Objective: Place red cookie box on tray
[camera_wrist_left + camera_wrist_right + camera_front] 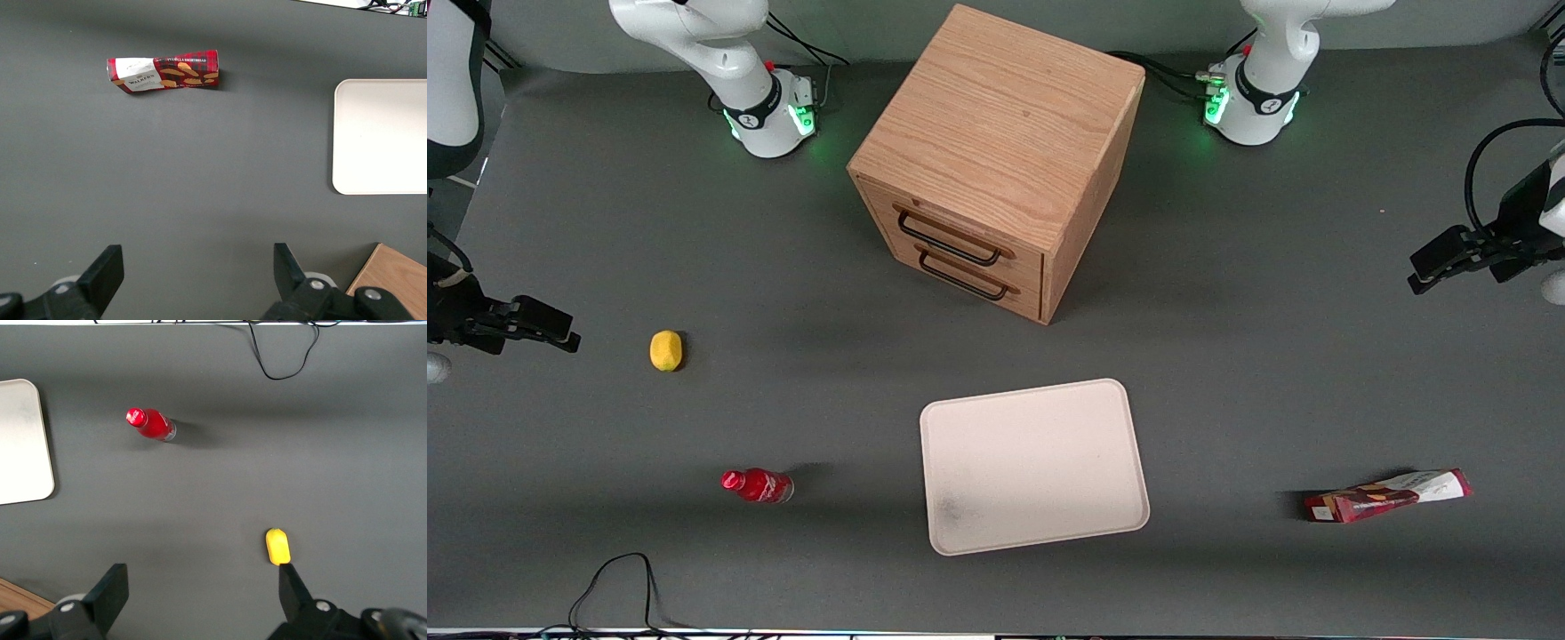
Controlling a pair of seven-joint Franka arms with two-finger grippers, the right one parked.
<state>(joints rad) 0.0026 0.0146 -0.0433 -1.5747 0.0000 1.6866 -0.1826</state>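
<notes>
From the front, the red cookie box (1387,496) lies flat on the dark table (1272,356) in the lower right of the frame, toward the working arm's end. The cream tray (1034,466) sits well apart from it, low in the middle, with a faint grey smudge near one corner. The left arm's end effector (1421,271) hangs at the right edge of the frame, above the table and clear of the box. A wooden two-drawer cabinet (996,160) stands in the upper middle. A yellow lemon (665,350) and a small red bottle (758,485) lie toward the parked arm's end.

From the left wrist, the end effector (197,270) has its two black fingers (103,270) spread wide with nothing between them. The cookie box (163,71) lies on the table, apart from the tray (380,137). A corner of the cabinet (393,277) shows too.

From the right wrist, the bottle (150,424), the lemon (277,547) and an edge of the tray (23,440) are visible.
</notes>
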